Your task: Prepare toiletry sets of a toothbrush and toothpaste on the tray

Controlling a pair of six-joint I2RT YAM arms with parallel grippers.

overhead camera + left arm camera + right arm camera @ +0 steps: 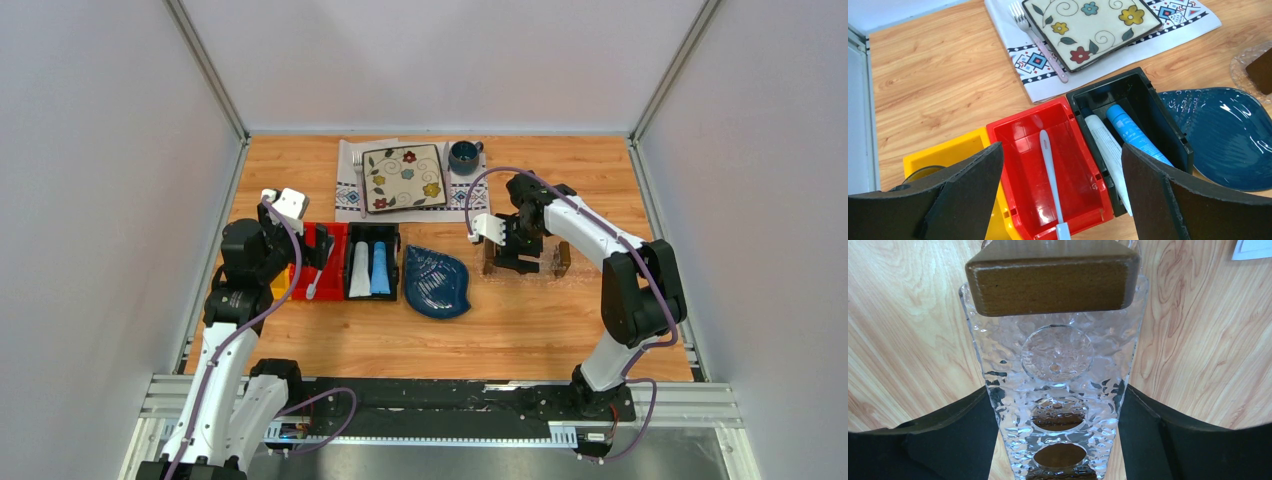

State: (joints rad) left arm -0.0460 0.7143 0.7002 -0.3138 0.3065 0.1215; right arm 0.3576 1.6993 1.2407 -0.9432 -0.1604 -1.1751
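Note:
The pale toothbrush (1050,175) lies lengthwise in the red bin (1018,132); it also shows in the top view (314,283). My left gripper (1062,150) is open and empty, hovering over the red bin (333,262). A white-grey toothpaste tube (1105,145) and a light blue one (1133,132) lie side by side in the black bin (1148,95). The clear tray (1058,360), with a brown wooden block (1050,285) at its end, rests on the table at the right (525,262). My right gripper (1055,390) is closed on the tray, one finger against each long side.
A yellow bin (948,150) adjoins the red bin on its left. A dark blue leaf dish (437,282) lies between the black bin and the tray. At the back are a flowered plate (403,177) on a cloth, a fork (1038,40) and a dark mug (463,155).

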